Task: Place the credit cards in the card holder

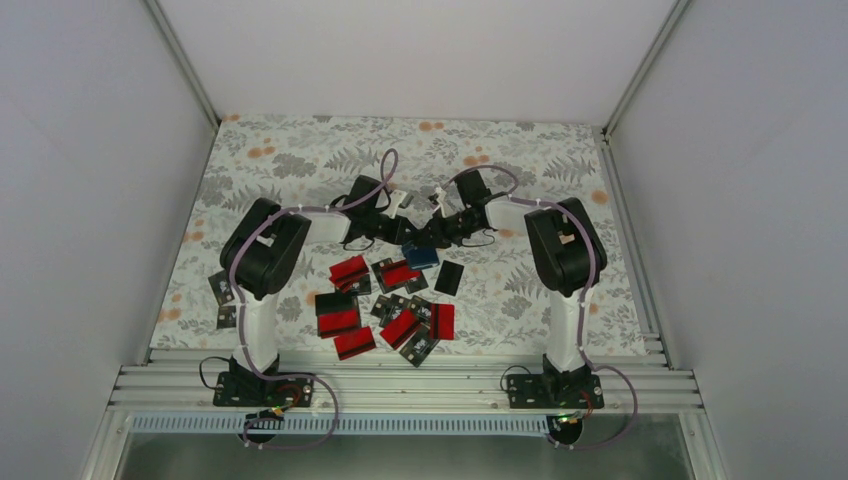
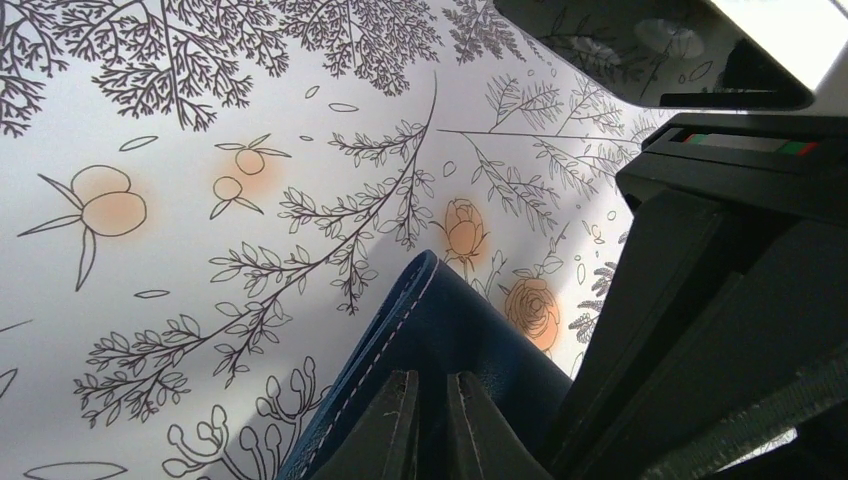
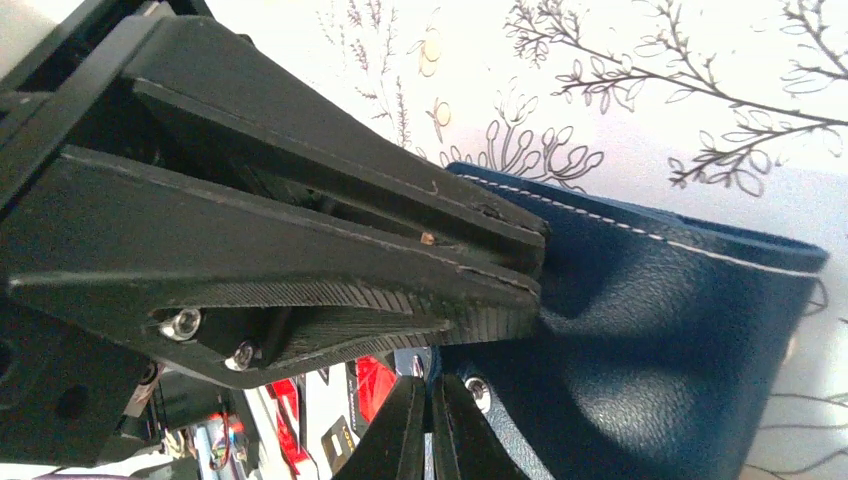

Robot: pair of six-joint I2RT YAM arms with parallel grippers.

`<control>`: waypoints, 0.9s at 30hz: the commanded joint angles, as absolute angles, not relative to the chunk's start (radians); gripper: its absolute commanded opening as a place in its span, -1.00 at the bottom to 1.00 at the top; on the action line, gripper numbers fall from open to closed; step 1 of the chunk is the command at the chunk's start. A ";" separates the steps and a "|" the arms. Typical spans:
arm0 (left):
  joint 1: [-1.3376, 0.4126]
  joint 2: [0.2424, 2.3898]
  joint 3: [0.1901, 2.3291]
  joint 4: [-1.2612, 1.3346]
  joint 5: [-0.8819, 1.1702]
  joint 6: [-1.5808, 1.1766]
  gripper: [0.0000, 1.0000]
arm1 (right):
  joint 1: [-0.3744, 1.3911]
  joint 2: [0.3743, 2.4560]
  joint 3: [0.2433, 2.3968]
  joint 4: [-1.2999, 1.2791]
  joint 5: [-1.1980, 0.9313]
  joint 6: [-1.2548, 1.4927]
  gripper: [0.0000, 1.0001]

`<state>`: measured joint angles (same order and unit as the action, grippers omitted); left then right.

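1. Top view: the card holder (image 1: 421,256) sits mid-table, just beyond the scattered credit cards (image 1: 338,320), turned only slightly.
2. Left wrist: my left claw (image 2: 432,380) is clamped on the card holder, and its stitched edge rises away toward the upper right.
3. Right wrist: my right claw (image 3: 428,388) is closed tight at the card holder's near edge. Whether it pinches leather, I cannot tell. The long axis runs left to right.

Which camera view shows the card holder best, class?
Right wrist: the card holder fills much of the frame, with its blue leather and white stitching clear. Left wrist shows only a stitched edge of it. Top external shows just a tiny blue patch, no detail.
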<state>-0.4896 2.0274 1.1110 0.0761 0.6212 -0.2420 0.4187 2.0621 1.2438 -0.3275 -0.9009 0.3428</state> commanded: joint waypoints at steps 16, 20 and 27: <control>-0.494 2.045 1.068 0.047 0.572 -0.227 -0.86 | 0.425 2.047 1.274 -0.397 -0.801 0.381 -0.92; -0.494 2.045 1.062 0.054 0.570 -0.229 -0.87 | 0.425 2.052 1.275 -0.412 -0.789 0.384 -0.91; -0.494 2.049 1.062 0.061 0.569 -0.232 -0.88 | 0.429 2.061 1.269 -0.428 -0.777 0.383 -0.92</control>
<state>-0.4911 2.0270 1.0904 0.1165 0.6132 -0.2432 0.4210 2.0537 1.2572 -0.3943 -0.8135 0.3775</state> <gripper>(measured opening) 0.063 0.046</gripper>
